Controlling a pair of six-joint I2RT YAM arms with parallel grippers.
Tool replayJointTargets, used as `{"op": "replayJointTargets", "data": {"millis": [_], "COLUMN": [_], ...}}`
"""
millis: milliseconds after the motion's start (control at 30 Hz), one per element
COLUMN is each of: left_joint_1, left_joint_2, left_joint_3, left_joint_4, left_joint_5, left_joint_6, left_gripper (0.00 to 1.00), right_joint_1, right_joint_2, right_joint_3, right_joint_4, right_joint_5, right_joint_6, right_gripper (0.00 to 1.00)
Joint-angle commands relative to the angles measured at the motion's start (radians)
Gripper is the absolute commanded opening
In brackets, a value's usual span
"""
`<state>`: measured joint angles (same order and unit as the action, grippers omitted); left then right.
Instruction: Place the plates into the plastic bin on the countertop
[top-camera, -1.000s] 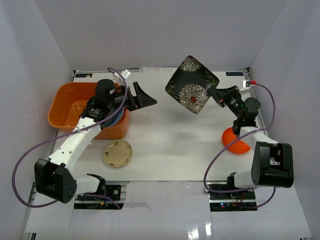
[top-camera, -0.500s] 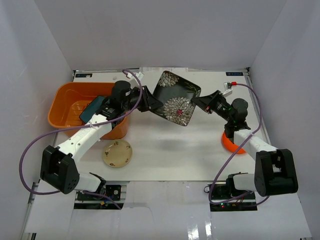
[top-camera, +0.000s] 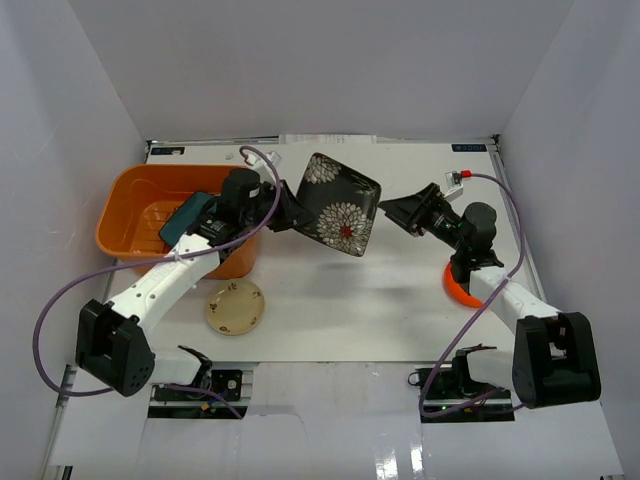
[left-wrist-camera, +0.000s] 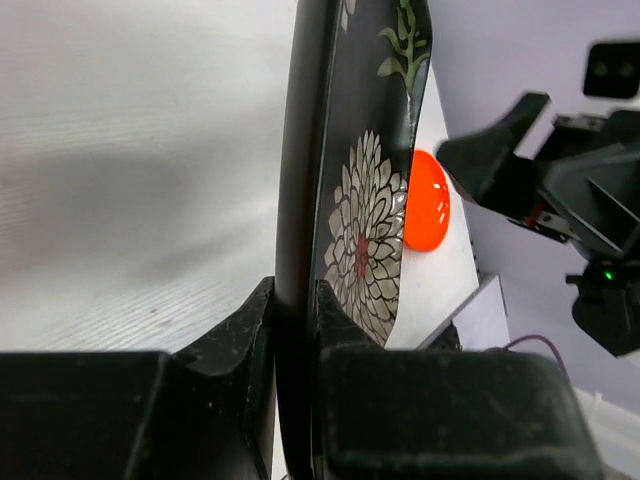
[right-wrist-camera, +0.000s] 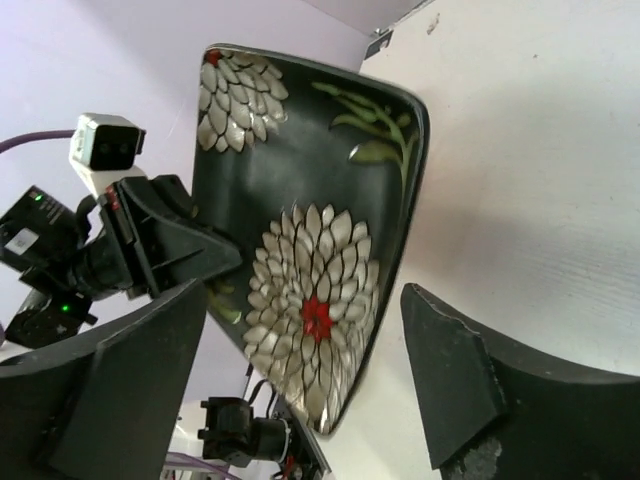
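The square black floral plate (top-camera: 338, 203) hangs tilted above the middle of the white countertop (top-camera: 390, 310). My left gripper (top-camera: 291, 212) is shut on its left edge; in the left wrist view the rim (left-wrist-camera: 296, 200) sits pinched between the pads. My right gripper (top-camera: 402, 212) stands open just right of the plate, its fingers (right-wrist-camera: 455, 370) apart and clear of the rim (right-wrist-camera: 400, 250). The orange plastic bin (top-camera: 130, 195) is at the left, with a dark teal plate (top-camera: 186, 214) leaning in it. An orange plate (top-camera: 460, 286) lies under my right arm. A small speckled beige plate (top-camera: 235, 307) lies near the front.
White walls close in the countertop on three sides. Purple cables loop from both arms. The left arm reaches over the bin's right wall (top-camera: 240, 255).
The floral plate has passed from my right gripper to my left. The left jaws closed on its edge, then the right jaws opened. The plate has shifted left and lower.
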<state>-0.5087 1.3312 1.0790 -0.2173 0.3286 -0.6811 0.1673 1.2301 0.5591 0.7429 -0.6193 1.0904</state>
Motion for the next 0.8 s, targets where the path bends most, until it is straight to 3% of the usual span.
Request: {"op": "replayJointTargets", "data": {"millis": [0,167,300,500,633,767], "left_joint_1": [0.135,0.393,0.55,0.59,0.614,0.66], "left_joint_2": [-0.15,-0.288,-0.368,-0.481,-0.438,-0.385], "left_joint_3": [0.042,0.032,0.021,-0.039,-0.082,-0.108], "left_joint_4": [0.059,-0.011,-0.114,-0.205,-0.191,-0.16], "left_joint_5": [-0.086,-0.04,-0.129,-0.451,-0.444,-0.379], "left_joint_6": [-0.023,-0.063,-0.04,0.014,0.028,0.031], "left_gripper": [0.0,0.0,0.0,0.0,0.0,0.0], "right_joint_1": [0.001,0.001,0.001,0.003,0.015,0.085], "right_joint_2": [-0.076,-0.141,-0.138,-0.119,-0.107,-0.144], "right_joint_3": [0.012,-0.024,-0.045,-0.088,-0.122,-0.076], "right_joint_4": [-0.034,-0.099,-0.131,-0.157,-0.151,-0.337], "right_joint_5": [-0.03,-0.019,-0.031,-0.049,-0.08,-0.021], "right_joint_6": [-0.061,-0.135,-0.179,-0.228,-0.26,-0.411], "right_gripper": [0.88,0.9,0.9,0.87,0.86,0.85]}}
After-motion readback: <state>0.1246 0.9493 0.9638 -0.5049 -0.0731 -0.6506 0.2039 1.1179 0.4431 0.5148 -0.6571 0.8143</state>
